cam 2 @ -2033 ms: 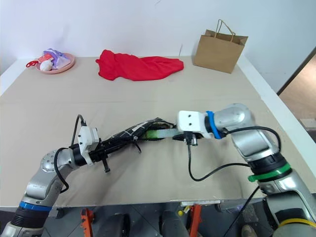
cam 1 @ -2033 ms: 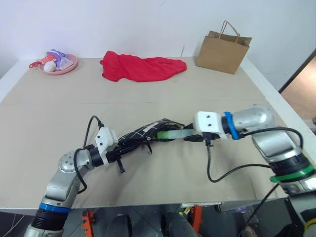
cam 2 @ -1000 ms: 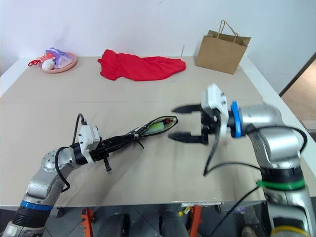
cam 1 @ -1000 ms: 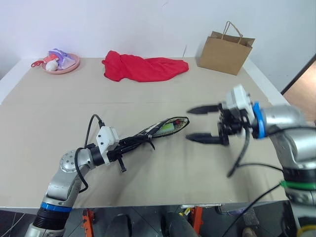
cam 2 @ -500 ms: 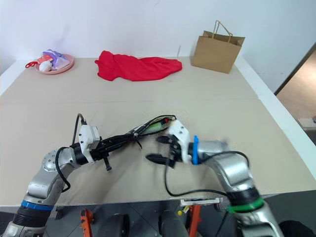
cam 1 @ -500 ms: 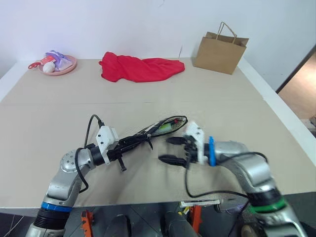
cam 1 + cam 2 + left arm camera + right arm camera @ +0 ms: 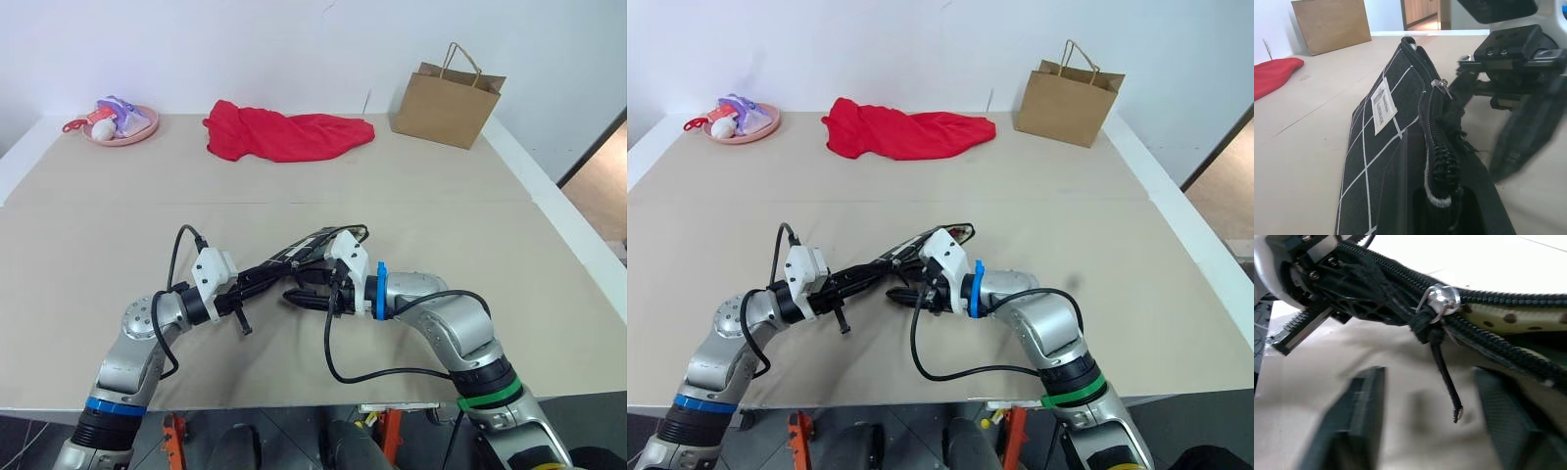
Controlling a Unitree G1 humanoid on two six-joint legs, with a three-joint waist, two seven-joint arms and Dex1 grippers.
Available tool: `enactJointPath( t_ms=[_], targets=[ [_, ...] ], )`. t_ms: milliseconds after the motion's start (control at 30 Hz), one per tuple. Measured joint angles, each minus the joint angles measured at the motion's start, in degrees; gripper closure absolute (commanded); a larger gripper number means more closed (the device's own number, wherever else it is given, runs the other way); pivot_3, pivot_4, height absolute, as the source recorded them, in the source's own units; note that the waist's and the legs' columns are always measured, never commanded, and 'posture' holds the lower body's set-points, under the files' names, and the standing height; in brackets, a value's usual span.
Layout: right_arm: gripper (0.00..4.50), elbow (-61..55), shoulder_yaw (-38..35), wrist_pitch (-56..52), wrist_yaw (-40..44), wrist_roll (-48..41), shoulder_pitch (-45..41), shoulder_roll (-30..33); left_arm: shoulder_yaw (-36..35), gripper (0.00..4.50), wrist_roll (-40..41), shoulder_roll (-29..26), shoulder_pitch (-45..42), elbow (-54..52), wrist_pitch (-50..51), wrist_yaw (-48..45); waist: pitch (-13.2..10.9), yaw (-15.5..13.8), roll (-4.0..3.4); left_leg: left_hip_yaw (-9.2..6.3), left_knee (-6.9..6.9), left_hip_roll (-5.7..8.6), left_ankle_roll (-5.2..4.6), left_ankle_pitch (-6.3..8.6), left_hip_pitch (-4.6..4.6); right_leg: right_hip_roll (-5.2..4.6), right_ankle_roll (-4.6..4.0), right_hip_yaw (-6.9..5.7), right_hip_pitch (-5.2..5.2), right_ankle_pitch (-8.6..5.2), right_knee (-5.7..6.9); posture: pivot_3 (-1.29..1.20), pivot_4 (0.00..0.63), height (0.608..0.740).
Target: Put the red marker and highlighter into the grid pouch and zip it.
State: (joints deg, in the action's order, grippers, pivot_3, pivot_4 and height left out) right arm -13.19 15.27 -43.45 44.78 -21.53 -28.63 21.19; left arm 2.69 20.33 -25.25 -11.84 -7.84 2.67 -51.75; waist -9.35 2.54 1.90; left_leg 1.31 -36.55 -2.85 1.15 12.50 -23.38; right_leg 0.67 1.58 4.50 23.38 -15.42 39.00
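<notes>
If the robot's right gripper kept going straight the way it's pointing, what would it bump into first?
Probably the thin black zipper pull cord hanging from the black grid-lined fabric pouch. It dangles between the right gripper's open fingers. Just past it sits the left gripper, clamped on the pouch's end. Depth is hard to judge.

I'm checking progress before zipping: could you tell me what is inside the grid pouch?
The grid pouch, unzipped, shows a pale dotted lining past the zipper pull. Its deeper contents are covered by fabric.

Black grid pouch point(image 7: 1382, 142) with white lines and white label; tan spotted lining inside. Red cloth point(image 7: 284, 135), brown paper bag point(image 7: 447, 97), pink plate point(image 7: 125, 127), beige bench point(image 7: 88, 235).
</notes>
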Motion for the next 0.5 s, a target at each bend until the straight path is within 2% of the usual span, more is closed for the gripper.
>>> enactJointPath(
  t_ms=[33,67,100,300,500],
  targets=[
    [3.53,0.0,-0.04,0.19,-0.15,0.04,-0.09,-0.02,0.01,4.5,-0.04,0.03,0.0,0.16,-0.1,-0.02,0.0,0.01,0.0,-0.01,-0.01,-0.03,0.0,-0.01,0.0,0.03,0.01,-0.01,0.0,-0.01,0.0,0.0,0.15,0.74],
    [4.24,0.01,-0.12,0.32,-0.26,0.07,-0.44,-0.02,0.01,4.5,-0.08,0.09,-0.06,0.46,-0.25,-0.03,0.0,0.01,0.0,-0.02,-0.01,-0.04,0.0,-0.02,0.02,0.04,0.04,-0.02,0.0,-0.02,0.01,0.0,0.15,0.74],
    [4.45,0.01,-0.14,0.33,-0.27,0.07,-0.51,-0.02,0.01,4.5,-0.08,0.09,-0.08,0.5,-0.27,-0.03,0.0,0.01,0.0,-0.02,-0.01,-0.05,0.0,-0.02,0.02,0.05,0.05,-0.03,0.0,-0.02,0.01,0.0,0.15,0.74],
    [4.45,0.01,-0.25,0.94,-0.18,0.07,-0.67,0.62,0.01,4.5,-0.13,0.15,-0.16,0.75,-0.77,-0.1,0.0,0.01,0.0,-0.03,-0.01,-0.04,0.0,-0.02,0.0,0.03,0.04,-0.03,-0.01,-0.02,0.01,0.0,0.15,0.74],
    [4.45,0.03,-0.7,2.14,1.04,0.05,-0.73,4.03,0.03,4.5,-0.22,0.15,-0.15,1.33,-1.58,-0.21,0.0,0.01,0.0,-0.02,0.0,-0.03,0.0,-0.02,0.0,0.02,0.03,-0.03,-0.01,-0.02,0.0,0.0,0.15,0.74]
  ],
)
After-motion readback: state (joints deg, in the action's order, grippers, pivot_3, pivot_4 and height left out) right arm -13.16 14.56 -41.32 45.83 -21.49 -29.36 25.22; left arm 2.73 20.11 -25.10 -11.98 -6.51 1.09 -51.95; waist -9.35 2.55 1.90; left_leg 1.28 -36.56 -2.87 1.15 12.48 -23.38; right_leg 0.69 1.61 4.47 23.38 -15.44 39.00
